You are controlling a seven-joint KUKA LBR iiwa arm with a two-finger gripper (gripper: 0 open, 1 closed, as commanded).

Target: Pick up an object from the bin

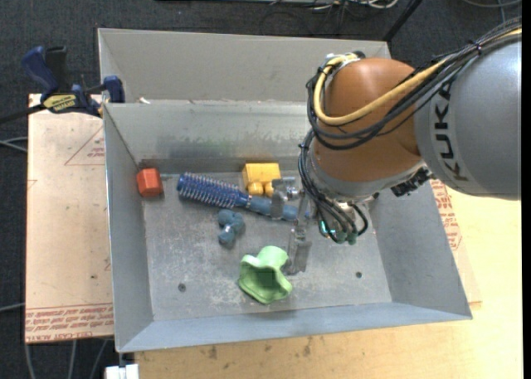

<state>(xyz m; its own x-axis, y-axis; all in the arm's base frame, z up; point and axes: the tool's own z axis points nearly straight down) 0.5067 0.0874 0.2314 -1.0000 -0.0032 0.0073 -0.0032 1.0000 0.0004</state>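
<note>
A grey metal bin (124, 228) held a scatter of small things as the KUKA arm's orange-capped wrist (365, 124) hung over the right half of its floor. The gripper (297, 251) was low over the floor, just beside the upper right rim of a green, crumpled cup-like piece (265, 278) lying near the middle of the bin's front wall. Whether the claw was open or shut could not be told, and nothing was seen in its hold. Along the back of the floor lay a blue bristled brush (209, 190), its handle running toward the wrist, with a yellow block (261, 175) touching it on the back-wall side. A small blue-grey knobbed piece (230, 226) sat between brush and green piece, and a small orange-red cube (149, 182) lay by the left wall. The green piece looked light, soft and pliable, likely to fold under pressure. Its raised, open rim seemed the best place to pinch, since the rounded body might squirm free.
</note>
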